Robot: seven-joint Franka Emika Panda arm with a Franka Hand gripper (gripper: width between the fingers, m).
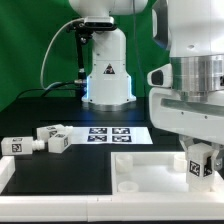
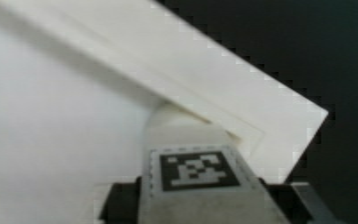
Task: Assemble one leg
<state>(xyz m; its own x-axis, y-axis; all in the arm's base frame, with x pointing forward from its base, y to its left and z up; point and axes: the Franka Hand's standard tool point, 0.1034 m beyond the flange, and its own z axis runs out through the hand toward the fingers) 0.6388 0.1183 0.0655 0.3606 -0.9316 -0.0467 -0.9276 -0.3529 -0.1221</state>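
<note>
Black tabletop fills my exterior view, with a green curtain behind it and the robot's white base standing at the back, a warning triangle on its front.

On the table, flat and fixed, I see the marker board, a thin white sheet with several black-and-white tags. Toward the exterior view's left of it lie three loose blocks, small white pieces with tags on their faces, close together.

Along the near edge sits the large white tray-like piece with a raised rim, stretching across most of the picture.

At the exterior view's right, the arm's big white wrist comes down from above, and the gripper hangs low over the tray's right end. Between its fingers I see the leg, a stubby white block with a square tag facing the camera. The fingers are closed against its two sides, pinching it.

My wrist view looks down past the same leg; its tag is blurred but readable as a square pattern. Dark fingers press on either side of it. Beyond the leg's far end lies a corner of the tray, its raised rim running diagonally. The leg's tip is just at that inner corner; I cannot tell whether it touches.
</note>
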